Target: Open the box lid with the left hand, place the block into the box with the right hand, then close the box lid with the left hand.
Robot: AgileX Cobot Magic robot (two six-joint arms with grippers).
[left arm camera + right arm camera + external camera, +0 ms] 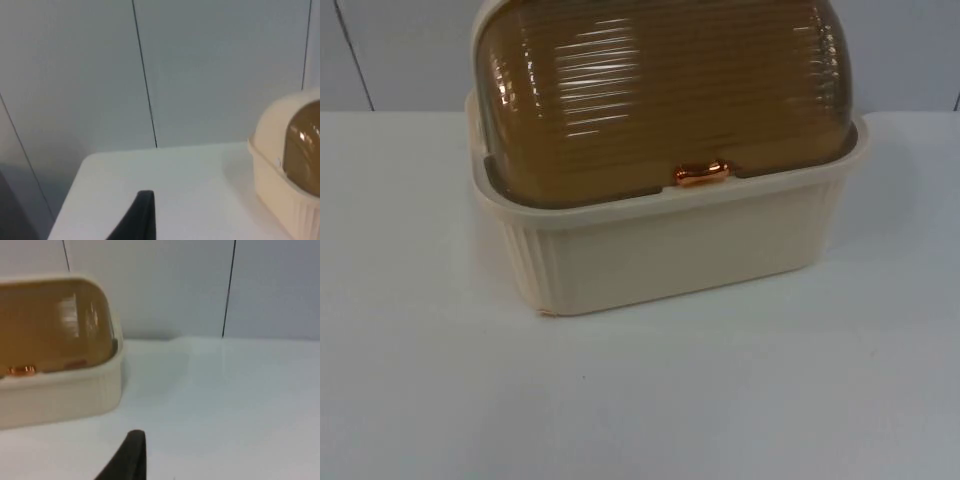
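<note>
Left end effector (142, 220) shows as one dark fingertip above the white surface (175, 180) in its own wrist view, away from the box (280, 170); with a single finger visible, I cannot tell how far apart its fingers stand, and nothing can be seen in its hold. Right end effector (131, 457) likewise shows as one black fingertip over the surface, apart from the box, and its opening cannot be told either; no object is seen in it.

Seen from the top camera, the cream box (670, 255) sits in the upper middle of the frame on the surface (640, 400), near the grey partition wall (400, 50). Its ribbed, amber translucent domed lid (660, 90) is down, closed over the base. A small copper-coloured handle (700, 174) sits at the lid's front edge, just above the cream rim.

The left wrist view adds the box's end face, with the cream frame curving round the amber panel, and the wall's dark vertical seams behind. The right wrist view gives the front at a low angle: the lid's lower edge appears to meet the rim, though softly seen, with the copper handle visible there.
</note>
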